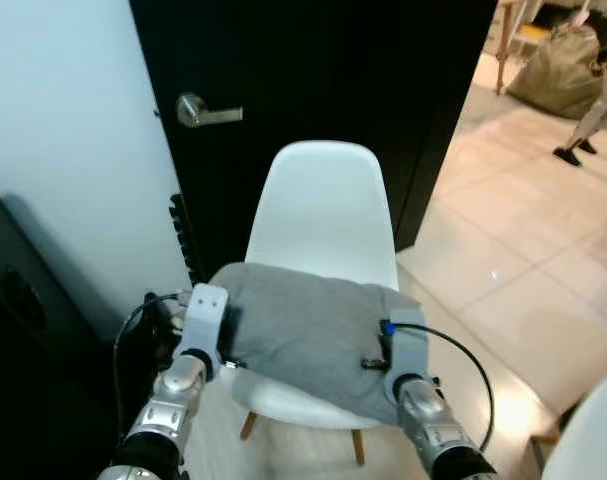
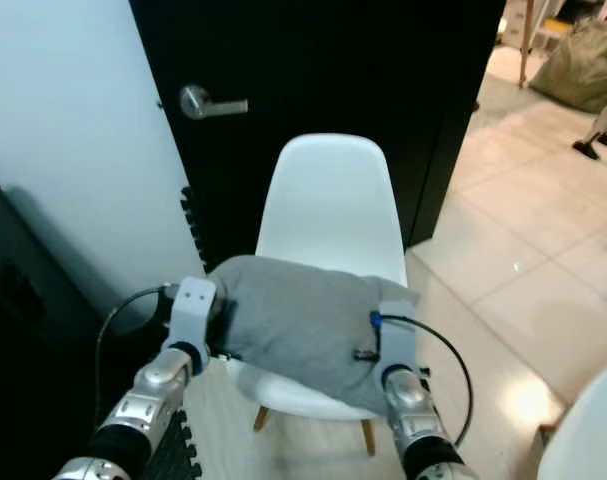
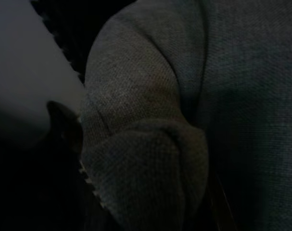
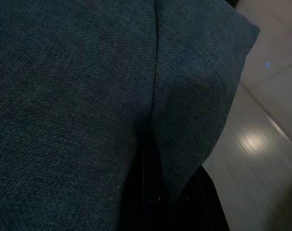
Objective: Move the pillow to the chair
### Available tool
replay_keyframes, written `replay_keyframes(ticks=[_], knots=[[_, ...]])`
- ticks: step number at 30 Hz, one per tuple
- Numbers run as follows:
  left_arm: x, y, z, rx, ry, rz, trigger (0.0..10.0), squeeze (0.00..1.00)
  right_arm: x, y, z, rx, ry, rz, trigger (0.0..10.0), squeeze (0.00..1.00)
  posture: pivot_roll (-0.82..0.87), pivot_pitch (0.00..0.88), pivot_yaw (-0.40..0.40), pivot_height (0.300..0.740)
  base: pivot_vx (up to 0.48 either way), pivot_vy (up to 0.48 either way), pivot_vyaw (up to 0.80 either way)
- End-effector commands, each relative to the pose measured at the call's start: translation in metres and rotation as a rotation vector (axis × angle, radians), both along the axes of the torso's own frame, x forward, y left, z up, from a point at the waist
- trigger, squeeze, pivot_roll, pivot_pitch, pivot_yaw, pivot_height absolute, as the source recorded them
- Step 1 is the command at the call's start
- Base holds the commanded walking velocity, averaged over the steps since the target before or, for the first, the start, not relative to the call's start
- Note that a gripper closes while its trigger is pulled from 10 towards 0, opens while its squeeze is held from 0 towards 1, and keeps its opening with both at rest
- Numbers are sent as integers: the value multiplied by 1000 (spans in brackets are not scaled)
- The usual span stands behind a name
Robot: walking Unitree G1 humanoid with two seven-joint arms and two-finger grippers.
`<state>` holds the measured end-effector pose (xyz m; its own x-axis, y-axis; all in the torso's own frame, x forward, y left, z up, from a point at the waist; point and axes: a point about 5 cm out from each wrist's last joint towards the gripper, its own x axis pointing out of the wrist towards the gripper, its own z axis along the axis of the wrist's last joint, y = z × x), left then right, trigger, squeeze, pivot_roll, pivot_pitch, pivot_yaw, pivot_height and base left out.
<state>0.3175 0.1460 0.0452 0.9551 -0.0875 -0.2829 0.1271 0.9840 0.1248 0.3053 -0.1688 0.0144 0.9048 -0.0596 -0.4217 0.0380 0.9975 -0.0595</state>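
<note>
A grey pillow [image 1: 303,330] hangs above the seat of a white shell chair [image 1: 325,205], just in front of me. My left gripper [image 1: 226,345] holds the pillow's left end and my right gripper [image 1: 388,352] holds its right end. The fingers of both are buried in the fabric. In the left wrist view the cloth [image 3: 150,159] bunches into a thick fold. The right wrist view has a creased seam of cloth [image 4: 155,96] running down into the dark fingers [image 4: 150,192].
Behind the chair stands a black door with a silver lever handle [image 1: 205,112], with a white wall [image 1: 73,150] to its left. Pale tiled floor [image 1: 523,260] opens to the right, where a tan sack [image 1: 558,70] and a person's leg [image 1: 591,125] are far off. A white rounded edge [image 1: 588,440] sits at the near right.
</note>
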Motion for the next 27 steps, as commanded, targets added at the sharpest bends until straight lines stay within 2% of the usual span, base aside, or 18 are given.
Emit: replay_keyframes(ticks=[1,19,27], knots=[[0,7,2,21,-10,13,10000,0,2,8,2,18,-17,6,10000,0,0,46,11,740,300,0,0],[0,7,2,26,-6,-1,10000,0,2,5,3,17,-24,-12,10000,0,-8,45,16,740,300,0,0],[0,0,1,54,-7,-43,10000,0,4,3,5,13,-29,-16,10000,0,-9,38,14,740,0,0,0]])
